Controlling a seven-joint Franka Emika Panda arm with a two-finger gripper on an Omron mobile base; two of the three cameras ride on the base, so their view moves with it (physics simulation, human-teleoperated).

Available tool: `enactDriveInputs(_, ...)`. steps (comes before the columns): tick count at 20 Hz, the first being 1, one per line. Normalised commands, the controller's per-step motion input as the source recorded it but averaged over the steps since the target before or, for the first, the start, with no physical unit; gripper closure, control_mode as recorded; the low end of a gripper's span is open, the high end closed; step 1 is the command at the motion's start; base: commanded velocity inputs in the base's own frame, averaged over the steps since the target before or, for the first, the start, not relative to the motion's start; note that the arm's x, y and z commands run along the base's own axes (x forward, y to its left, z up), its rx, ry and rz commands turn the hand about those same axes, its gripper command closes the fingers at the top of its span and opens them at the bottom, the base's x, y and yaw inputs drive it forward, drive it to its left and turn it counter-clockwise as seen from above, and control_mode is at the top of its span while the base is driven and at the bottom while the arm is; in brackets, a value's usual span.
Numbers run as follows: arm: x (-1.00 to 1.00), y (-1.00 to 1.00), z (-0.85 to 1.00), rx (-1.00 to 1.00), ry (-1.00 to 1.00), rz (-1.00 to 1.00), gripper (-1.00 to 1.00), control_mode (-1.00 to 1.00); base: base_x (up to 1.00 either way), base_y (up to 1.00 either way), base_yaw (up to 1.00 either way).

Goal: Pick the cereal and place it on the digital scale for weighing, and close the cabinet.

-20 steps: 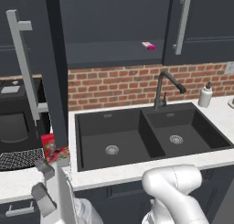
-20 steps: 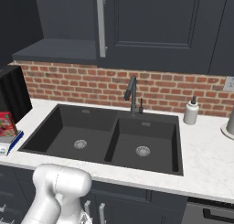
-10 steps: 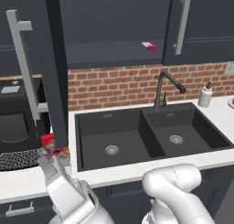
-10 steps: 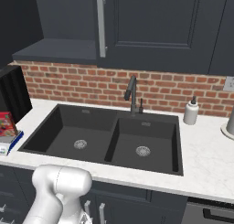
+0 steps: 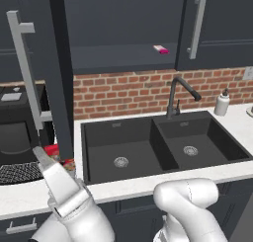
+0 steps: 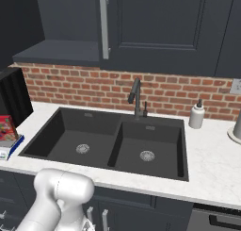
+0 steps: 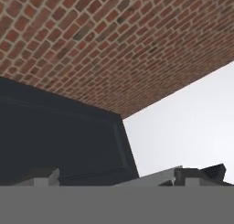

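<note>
Standing spread wide, the fingers [image 7: 125, 175] face brick wall [image 7: 105, 45], cereal [image 6: 6, 127] elsewhere on the counter.

Counter with the double sink in the middle.
The two-basin black sink [image 6: 113, 145] sits in the pale stone counter [image 6: 212, 164]; a bent black faucet [image 6: 135, 98] stands behind it, a white soap bottle [image 6: 196, 116] to its right, a red cereal box [image 6: 6, 128] at the counter's left end, below the navy wall cabinet [image 5: 123, 28] with a small pink flat item [image 5: 161, 50] on its shelf.
</note>
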Motion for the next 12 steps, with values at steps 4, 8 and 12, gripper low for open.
enactDriveInputs(4, 0.26, 0.29, -0.03, 0.25, -0.08, -0.03, -1.0, -1.0, 0.0, 0.0, 0.0)
enactDriveInputs(8, 0.25, 0.03, 0.0, 0.35, -0.14, -0.07, -1.0, -1.0, 0.0, 0.0, 0.0)
enactDriveInputs(12, 0.22, 0.0, 0.0, 0.36, -0.13, -0.08, -1.0, -1.0, 0.0, 0.0, 0.0)
